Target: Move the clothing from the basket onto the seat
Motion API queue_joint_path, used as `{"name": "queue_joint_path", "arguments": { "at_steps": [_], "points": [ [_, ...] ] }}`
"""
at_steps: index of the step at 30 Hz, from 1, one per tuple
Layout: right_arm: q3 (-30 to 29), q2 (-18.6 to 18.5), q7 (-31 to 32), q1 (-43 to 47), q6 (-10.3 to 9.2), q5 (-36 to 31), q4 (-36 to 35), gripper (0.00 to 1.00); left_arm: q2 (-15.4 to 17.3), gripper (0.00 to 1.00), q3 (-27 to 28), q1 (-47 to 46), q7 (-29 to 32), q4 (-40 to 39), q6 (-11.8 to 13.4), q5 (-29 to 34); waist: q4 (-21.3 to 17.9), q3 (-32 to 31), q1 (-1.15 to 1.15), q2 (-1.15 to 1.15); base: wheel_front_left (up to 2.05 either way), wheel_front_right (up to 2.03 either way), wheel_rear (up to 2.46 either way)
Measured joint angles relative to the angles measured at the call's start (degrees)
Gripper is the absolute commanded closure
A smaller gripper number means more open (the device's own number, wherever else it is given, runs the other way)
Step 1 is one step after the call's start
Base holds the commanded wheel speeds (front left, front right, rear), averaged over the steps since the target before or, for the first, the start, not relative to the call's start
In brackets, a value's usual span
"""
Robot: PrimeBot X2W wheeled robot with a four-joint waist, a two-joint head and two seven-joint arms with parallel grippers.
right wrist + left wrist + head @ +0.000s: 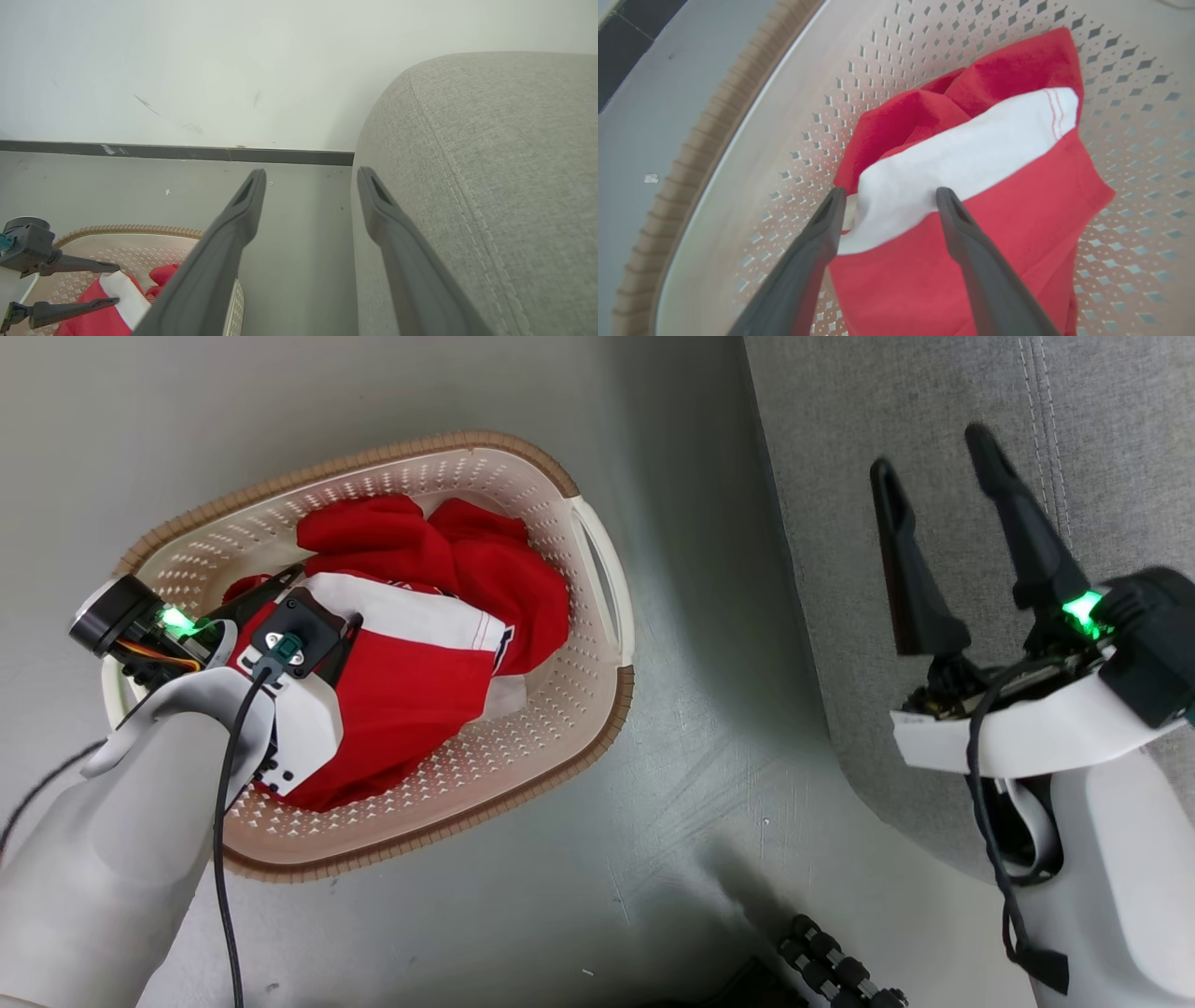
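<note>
While leaning over the floor (709, 803), reaching the left gripper (887, 196) down into the basket (551, 728) at the left of the scene. Holding its 2 fingers (808, 252) spread apart, straddling a white band (971, 154) on the clothing (1017, 224), tips at the fabric but not pinching it; whether touching, cannot tell. Keeping the clothing bunched inside the basket, red folds covering most of the bottom, with the white band lying on top and darker lettering peeking out at the right edge. Resting the basket on the grey floor, left of the seat (1102, 429), with a strip of floor running between the 2. Hovering the right gripper (932, 455) at the right, above the near left edge of the seat, fingers pointing far and standing wide apart, carrying nothing. Facing, at the far side, a pale wall (187, 70) with a dark baseboard (187, 151) running along its foot.
</note>
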Motion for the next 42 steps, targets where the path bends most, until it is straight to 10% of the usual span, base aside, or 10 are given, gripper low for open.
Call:
{"name": "queue_joint_path", "arguments": {
  "at_steps": [5, 8, 25, 42],
  "points": [
    [0.16, 0.0, -0.01, -1.88, 0.0, 0.69, -0.12, 0.0, 0.22, 0.11, 0.07, -0.37, 0.08, 1.55, -0.01, 0.08, -0.59, 1.16, 0.0, 0.0, 0.0, 0.0, 0.0],
    [0.18, -0.01, -0.01, -2.22, 0.0, 1.14, -0.09, 0.0, 0.16, 1.0, -0.1, -0.97, 0.24, 1.97, -0.01, 0.08, -0.88, 1.69, 0.0, 0.0, 0.0, 0.0, 0.0],
    [-0.99, -0.04, -0.01, -5.2, 0.0, 1.4, 1.69, 0.0, -1.36, 1.0, 1.26, 0.01, -5.77, -0.36, 0.09, -2.1, 0.54, 0.0, 0.0, 0.0, 0.0, 0.0, 0.0],
    [-1.04, -0.2, -0.01, -7.5, 0.0, -0.94, 4.8, 0.0, -3.52, 1.0, 10.76, 5.33, -12.21, -10.94, 5.88, -10.25, 4.6, -5.86, 0.0, 0.0, 0.0, 0.0, 0.0]
  ]
}}
